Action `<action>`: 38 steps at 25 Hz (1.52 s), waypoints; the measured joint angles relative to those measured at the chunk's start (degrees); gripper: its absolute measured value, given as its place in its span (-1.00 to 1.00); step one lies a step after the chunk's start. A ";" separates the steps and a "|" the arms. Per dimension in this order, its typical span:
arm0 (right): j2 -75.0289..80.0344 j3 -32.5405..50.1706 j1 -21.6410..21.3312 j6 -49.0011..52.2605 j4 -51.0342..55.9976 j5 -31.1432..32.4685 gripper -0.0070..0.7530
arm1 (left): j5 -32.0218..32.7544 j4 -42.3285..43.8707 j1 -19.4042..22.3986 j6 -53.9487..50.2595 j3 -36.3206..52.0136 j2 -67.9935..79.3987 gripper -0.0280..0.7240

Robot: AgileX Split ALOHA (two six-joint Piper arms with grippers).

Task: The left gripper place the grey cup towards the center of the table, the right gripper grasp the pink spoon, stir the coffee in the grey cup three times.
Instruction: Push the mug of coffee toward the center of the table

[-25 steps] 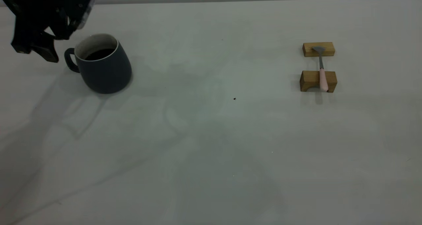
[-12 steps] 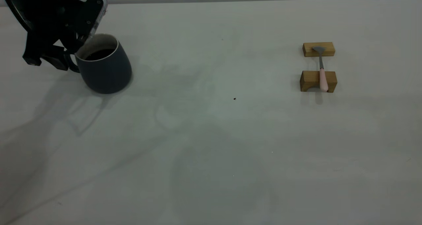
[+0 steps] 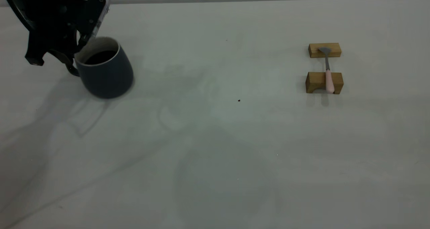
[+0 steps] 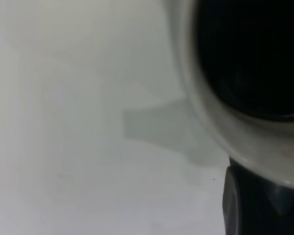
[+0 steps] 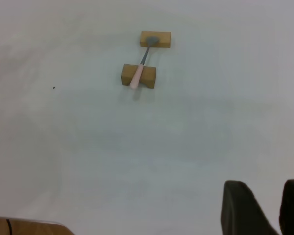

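The grey cup (image 3: 105, 78) stands at the table's (image 3: 215, 148) far left, tipped slightly, with dark coffee (image 3: 100, 57) inside. My left gripper (image 3: 71, 65) is at the cup's left side, shut on the handle, which it hides. The left wrist view shows at its right the cup's pale rim (image 4: 245, 142) and the coffee (image 4: 250, 54). The pink spoon (image 3: 328, 78) lies across two wooden blocks at the right, and it also shows as the spoon (image 5: 137, 77) far from my right gripper (image 5: 279, 191). That gripper hangs open and empty, outside the exterior view.
The spoon's bowl rests on the far block (image 3: 325, 50) and its handle on the near block (image 3: 315, 83). A tiny dark speck (image 3: 239, 100) marks the table's middle. The table's back edge runs just behind the cup.
The left gripper came in from the upper left and closed round the cup's handle. The cup now tips and has shifted slightly left. The spoon has not moved.
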 joint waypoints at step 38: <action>0.00 0.00 0.00 0.00 0.00 0.00 -0.36 | -5.68 0.69 -23.59 -26.96 0.00 0.94 -0.37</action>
